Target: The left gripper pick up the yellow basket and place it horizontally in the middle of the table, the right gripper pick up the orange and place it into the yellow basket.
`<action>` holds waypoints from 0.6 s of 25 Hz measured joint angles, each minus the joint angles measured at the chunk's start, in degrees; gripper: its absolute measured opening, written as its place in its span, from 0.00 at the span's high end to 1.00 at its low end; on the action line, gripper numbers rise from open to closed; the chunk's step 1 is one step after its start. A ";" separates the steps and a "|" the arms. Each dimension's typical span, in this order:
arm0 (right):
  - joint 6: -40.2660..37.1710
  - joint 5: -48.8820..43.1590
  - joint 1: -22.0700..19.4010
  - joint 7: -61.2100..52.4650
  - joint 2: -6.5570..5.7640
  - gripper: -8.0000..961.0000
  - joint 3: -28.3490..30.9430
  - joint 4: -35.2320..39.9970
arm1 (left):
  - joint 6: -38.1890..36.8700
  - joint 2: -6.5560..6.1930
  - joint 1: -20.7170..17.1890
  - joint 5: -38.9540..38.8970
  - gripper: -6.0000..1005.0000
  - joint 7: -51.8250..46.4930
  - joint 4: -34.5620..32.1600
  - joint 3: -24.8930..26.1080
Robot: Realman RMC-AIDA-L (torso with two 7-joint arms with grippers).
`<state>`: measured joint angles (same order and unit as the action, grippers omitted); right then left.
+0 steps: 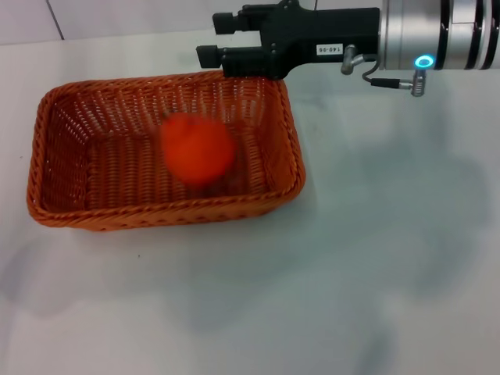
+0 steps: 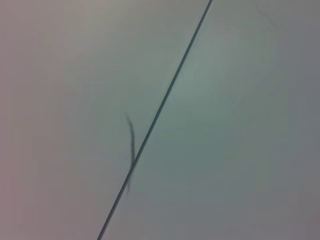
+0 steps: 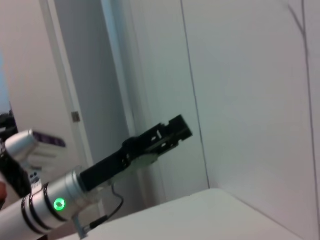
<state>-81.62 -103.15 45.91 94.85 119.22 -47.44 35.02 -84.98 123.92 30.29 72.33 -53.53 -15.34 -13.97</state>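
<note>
The basket (image 1: 94,215), orange woven wicker with a braided rim, lies lengthwise across the left-middle of the white table (image 1: 351,258) in the head view. The orange (image 1: 197,148) is inside the basket, right of its middle, and looks blurred. My right gripper (image 1: 215,39) is open and empty, reaching in from the right above the basket's far right corner. My left gripper (image 3: 172,131) is out of the head view. It shows only in the right wrist view, raised in the air off the table in front of a wall.
The left wrist view shows only a pale wall with a dark seam (image 2: 160,110). The right arm (image 1: 437,35) crosses the far right of the table. A wall and door frame (image 3: 65,100) stand beyond the table's edge.
</note>
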 joint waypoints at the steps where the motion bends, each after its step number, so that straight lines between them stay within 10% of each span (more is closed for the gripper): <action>1: -0.02 0.42 -0.23 0.04 -0.04 0.36 0.04 -0.02 | -0.01 0.00 -0.04 0.00 0.30 0.03 0.25 0.00; 15: 1.62 27.14 -11.74 22.27 -0.49 0.02 10.23 -8.09 | -4.23 0.09 -3.44 -1.82 0.30 0.60 1.98 0.18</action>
<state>-80.00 -76.01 34.17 117.12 118.72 -37.21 26.93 -89.22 124.02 26.85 70.51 -52.93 -13.36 -13.80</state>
